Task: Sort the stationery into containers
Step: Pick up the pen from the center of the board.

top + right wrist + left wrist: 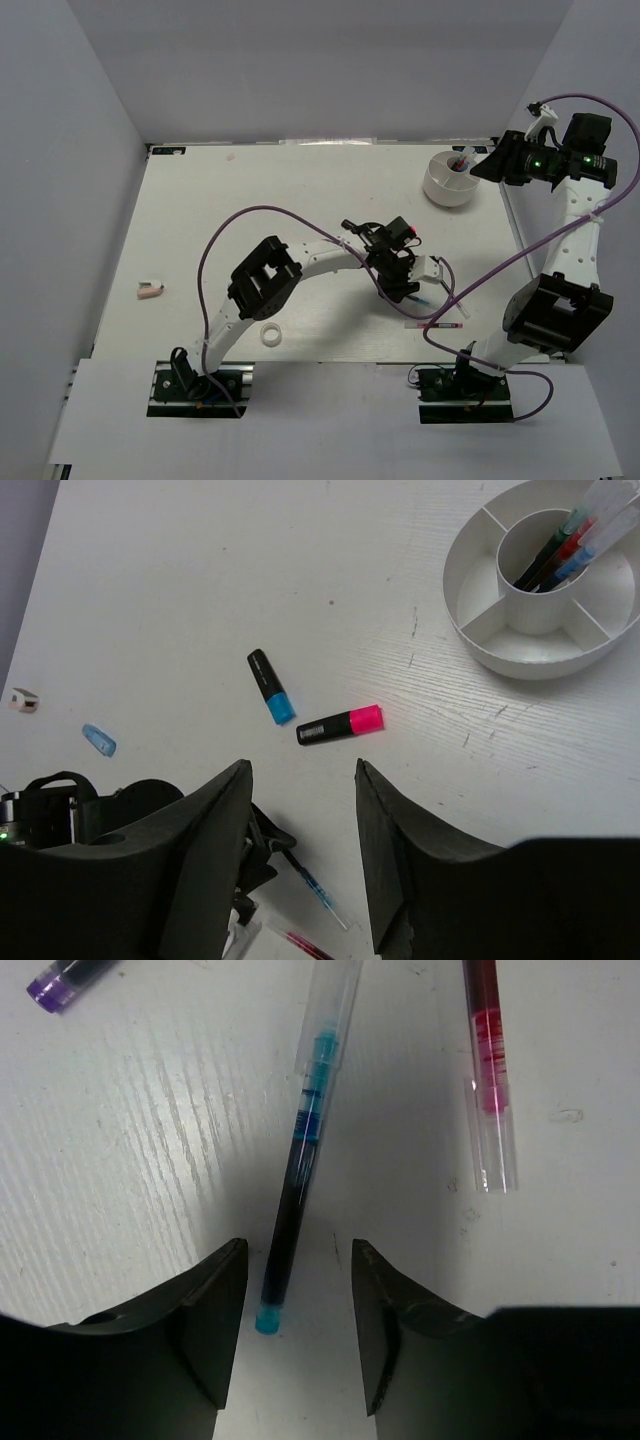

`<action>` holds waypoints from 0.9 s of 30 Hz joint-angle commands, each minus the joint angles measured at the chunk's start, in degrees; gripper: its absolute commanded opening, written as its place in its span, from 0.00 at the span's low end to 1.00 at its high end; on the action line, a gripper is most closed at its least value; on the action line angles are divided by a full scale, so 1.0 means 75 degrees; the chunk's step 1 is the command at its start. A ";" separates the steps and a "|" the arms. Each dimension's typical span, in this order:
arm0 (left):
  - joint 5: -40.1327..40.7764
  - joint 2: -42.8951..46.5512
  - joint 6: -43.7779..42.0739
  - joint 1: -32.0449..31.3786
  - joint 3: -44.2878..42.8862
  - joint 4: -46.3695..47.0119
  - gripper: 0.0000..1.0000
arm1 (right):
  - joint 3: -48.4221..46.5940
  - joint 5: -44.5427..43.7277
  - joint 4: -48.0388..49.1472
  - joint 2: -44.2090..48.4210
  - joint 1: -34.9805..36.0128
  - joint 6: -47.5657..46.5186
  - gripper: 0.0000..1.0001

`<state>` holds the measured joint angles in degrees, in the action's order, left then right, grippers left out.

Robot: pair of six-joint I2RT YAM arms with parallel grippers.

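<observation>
A dark-blue pen [300, 1160] with a clear cap lies on the white table. My left gripper [298, 1250] is open and low, its fingers on either side of the pen's tail end without touching it. A red pen [487, 1080] lies just to the right. In the top view the left gripper [407, 288] is right of centre, with the red pen [438, 325] near the front edge. My right gripper [300, 768] is open and empty, held high near the round white divided dish [470, 630], whose centre cup holds several pens [560, 545]. The blue-capped marker [271, 686] and the pink-capped marker [340, 725] lie together.
A white tape ring [270, 336] lies near the front edge by the left arm. A light-blue short tube [98, 739] and a small pale item [150, 291] lie further left. A purple cable [225, 235] loops over the left arm. Grey walls surround the table.
</observation>
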<state>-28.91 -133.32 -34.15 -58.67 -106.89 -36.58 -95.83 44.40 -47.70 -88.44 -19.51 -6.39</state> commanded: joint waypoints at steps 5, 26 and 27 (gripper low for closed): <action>0.0772 0.0245 -0.0333 -0.0157 0.0835 0.0109 0.43 | -0.0160 0.0302 -0.0108 -0.0043 -0.0118 -0.0109 0.51; 0.1522 0.4461 0.1164 0.0276 0.5568 0.0061 0.00 | 0.0180 0.1146 -0.0203 -0.0207 0.0022 -0.0472 0.50; 0.1603 0.4660 0.1294 0.0358 0.5580 0.0049 0.00 | 0.0192 0.1192 -0.0179 -0.0207 0.0046 -0.0449 0.50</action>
<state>-18.83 -104.33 -28.32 -57.10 -66.08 -33.69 -95.31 50.11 -49.89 -89.86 -19.77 -9.41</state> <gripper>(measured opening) 0.205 0.505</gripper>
